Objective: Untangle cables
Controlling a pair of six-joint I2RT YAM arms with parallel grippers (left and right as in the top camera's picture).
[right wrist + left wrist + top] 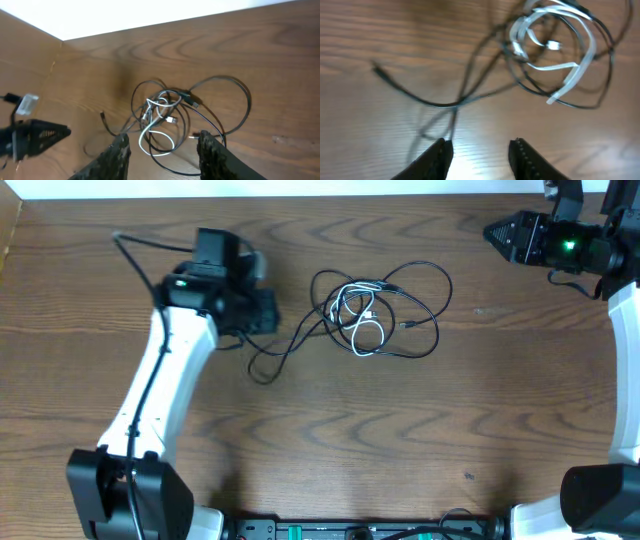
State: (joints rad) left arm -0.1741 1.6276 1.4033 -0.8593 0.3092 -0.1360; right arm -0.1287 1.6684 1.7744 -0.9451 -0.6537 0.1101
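The cables (372,312) lie in one loose knot on the wooden table (400,440), a little above and right of the middle of the overhead view: thin black loops wound around a shorter white cable (582,65) at the core. One black strand (282,352) trails out of the knot toward the lower left. The left gripper (479,152) sits just left of the knot. In its wrist view its fingers are spread with nothing between them, the knot is in the upper right of the frame, and the trailing strand runs down to just beside the left fingertip. The right gripper (162,150) is well apart in the upper right corner of the overhead view. Its fingers are parted and empty, pointing toward the tangle.
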